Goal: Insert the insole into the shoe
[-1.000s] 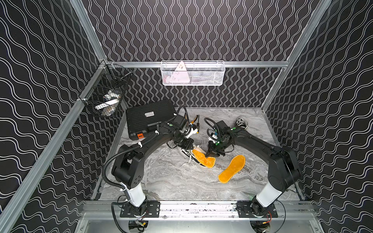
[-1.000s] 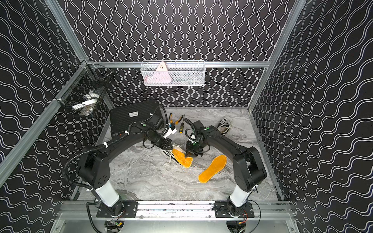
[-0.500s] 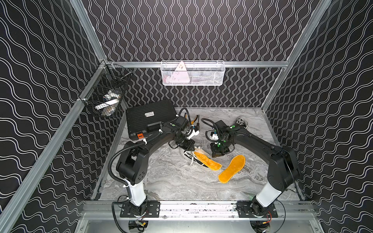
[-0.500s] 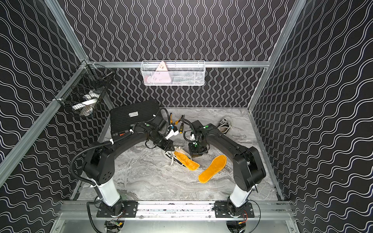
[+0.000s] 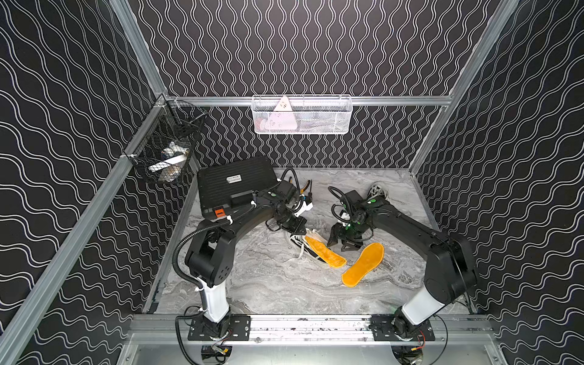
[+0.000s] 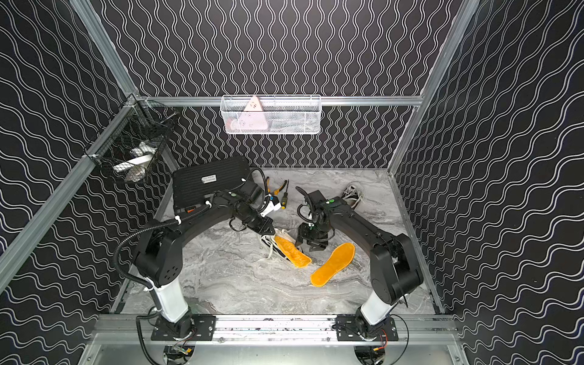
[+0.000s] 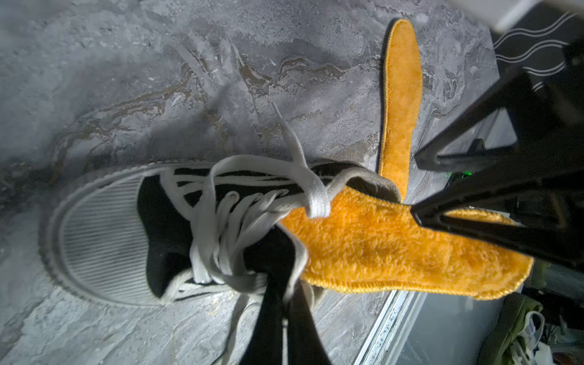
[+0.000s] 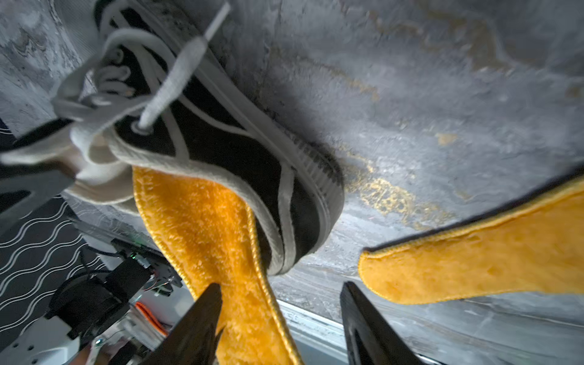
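While left hand (image 7: 286, 303) clamps shoe (image 7: 104, 234) collar | right hand (image 8: 280, 286) spread wide, holding nothing | insole (image 8: 202, 227) protrudes just beside it

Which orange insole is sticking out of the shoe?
The insole with one end tucked inside the black shoe. The other insole lies loose on the table.
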Motion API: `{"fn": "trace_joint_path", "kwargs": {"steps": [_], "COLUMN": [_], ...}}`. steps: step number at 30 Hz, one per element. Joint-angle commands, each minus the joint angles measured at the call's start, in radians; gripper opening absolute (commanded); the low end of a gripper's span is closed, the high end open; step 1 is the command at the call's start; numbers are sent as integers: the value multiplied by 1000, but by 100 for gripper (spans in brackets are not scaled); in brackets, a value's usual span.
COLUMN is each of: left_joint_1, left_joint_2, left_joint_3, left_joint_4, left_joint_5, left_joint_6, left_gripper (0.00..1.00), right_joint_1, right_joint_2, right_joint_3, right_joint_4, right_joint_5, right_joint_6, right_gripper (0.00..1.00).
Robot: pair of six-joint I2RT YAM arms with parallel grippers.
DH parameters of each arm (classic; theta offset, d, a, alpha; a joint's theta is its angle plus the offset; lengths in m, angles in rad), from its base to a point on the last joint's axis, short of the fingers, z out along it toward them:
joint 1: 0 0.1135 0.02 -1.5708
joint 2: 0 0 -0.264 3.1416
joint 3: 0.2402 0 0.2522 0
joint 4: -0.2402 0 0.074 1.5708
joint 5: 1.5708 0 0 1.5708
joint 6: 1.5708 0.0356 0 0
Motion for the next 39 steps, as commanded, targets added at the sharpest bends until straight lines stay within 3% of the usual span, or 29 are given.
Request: {"fn": "trace_joint_path", "kwargs": {"steps": [1,3,7,16,21,26,33,39], "left_joint_1": [-1,0,-2,-38,-41,-33,-32,-32], "left_joint_2": [-5,-17,-16,-47,-54,-28,-13,27], "left_joint_3": [6,-3,8,-8,-15,-8,6,37], "left_joint_4": [35,49,34,59,61,46,39,0], "left_joint_5": [-23,-20,-29,-1,-20,-48,26,42], "left_joint_6": [-35,-46,-43,-45,-35,-21,-5,22], "left_gripper": [0,0,0,0,0,0,0,0], "right_joint_1": [-2,-3,-3,-3,0,10,45,50], "right_joint_2": [4,5,13,64,71,63,64,45], "right_joint_3": [-38,-65,-94,-92,51,116,111,110], "right_joint_4": [8,49,152,228,-15,-133,-91,17], "right_joint_5": [-108,-173,-294,-319,-88,14,188,204], "right_joint_6": [96,114,169,192,-24,-150,-227,-254], "right_gripper": [63,61,37,10,7,7,7,10]}}
